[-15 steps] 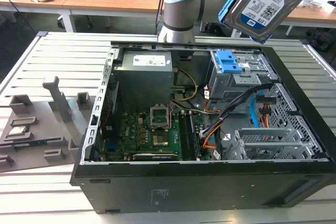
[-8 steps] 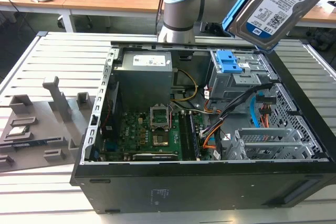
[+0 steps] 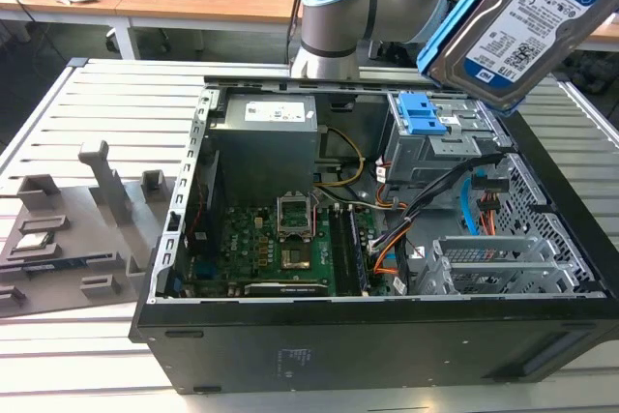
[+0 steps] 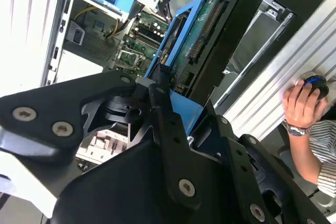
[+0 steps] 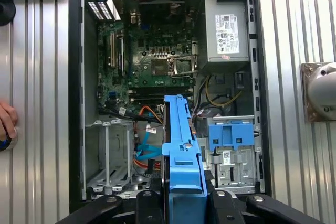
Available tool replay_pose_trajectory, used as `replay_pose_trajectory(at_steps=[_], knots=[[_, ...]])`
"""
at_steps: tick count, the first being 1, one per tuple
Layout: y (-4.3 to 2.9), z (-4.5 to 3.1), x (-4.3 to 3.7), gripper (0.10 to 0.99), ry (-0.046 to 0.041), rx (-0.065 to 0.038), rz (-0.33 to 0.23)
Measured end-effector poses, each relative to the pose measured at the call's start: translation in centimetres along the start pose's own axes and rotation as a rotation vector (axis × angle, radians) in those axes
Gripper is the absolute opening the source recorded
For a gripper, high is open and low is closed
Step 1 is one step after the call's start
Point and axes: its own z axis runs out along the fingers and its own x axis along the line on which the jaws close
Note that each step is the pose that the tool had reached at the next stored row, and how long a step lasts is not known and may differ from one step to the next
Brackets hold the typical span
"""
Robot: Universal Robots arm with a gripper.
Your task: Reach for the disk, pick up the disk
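Note:
The disk (image 3: 522, 31), silver-grey with a white-and-blue label and a bright blue bracket, hangs tilted in the air above the back right corner of the open computer case (image 3: 387, 336). In the first wrist view the disk (image 5: 181, 145) shows edge-on, with my gripper (image 5: 184, 200) shut on it and a black finger on each side of the bracket. The second wrist view looks along the disk's (image 4: 202, 35) circuit-board side, with the gripper (image 4: 184, 103) clamped at its near end. The disk is clear of the case and touches nothing else.
Inside the case stands a grey drive cage with blue latches (image 3: 426, 113) (image 5: 231, 135), beside cables and the motherboard. A grey fixture plate (image 3: 68, 229) lies at the exterior view's left. A person's hand (image 4: 299, 103) (image 5: 5, 121) rests on the slatted table near the case.

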Motion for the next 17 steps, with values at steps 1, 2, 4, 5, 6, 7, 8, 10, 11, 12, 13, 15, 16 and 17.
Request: replay_pose_trajectory(at_steps=[1, 2, 4, 5, 6, 7, 8, 10, 11, 12, 13, 15, 16, 17], knots=[[-0.02, 0.00, 0.31, 0.369, -0.0001, 0.000, 0.000], [-0.03, 0.01, 0.54, 0.369, -0.0001, 0.000, 0.000], [-0.05, 0.02, 1.02, 0.369, -0.0002, 0.000, 0.001], [-0.06, 0.02, 1.33, 0.369, -0.0001, 0.000, 0.001], [-0.07, 0.02, 1.51, 0.369, -0.0001, 0.000, 0.001], [-0.08, 0.02, 1.75, 0.369, -0.0002, 0.000, 0.002], [-0.09, 0.02, 2.00, 0.369, -0.0002, 0.000, 0.002], [-0.12, 0.03, 2.54, 0.369, -0.0002, 0.000, 0.002], [-0.13, 0.04, 2.77, 0.369, -0.0003, 0.000, 0.002], [-0.14, 0.03, 3.06, 0.369, -0.0002, 0.000, 0.003], [-0.15, 0.04, 3.33, 0.369, -0.0003, 0.000, 0.003], [-0.18, 0.05, 4.08, 0.369, -0.0004, 0.000, 0.003], [-0.19, 0.05, 4.26, 0.369, -0.0003, 0.000, 0.004], [-0.20, 0.05, 4.46, 0.369, -0.0003, 0.000, 0.004]])
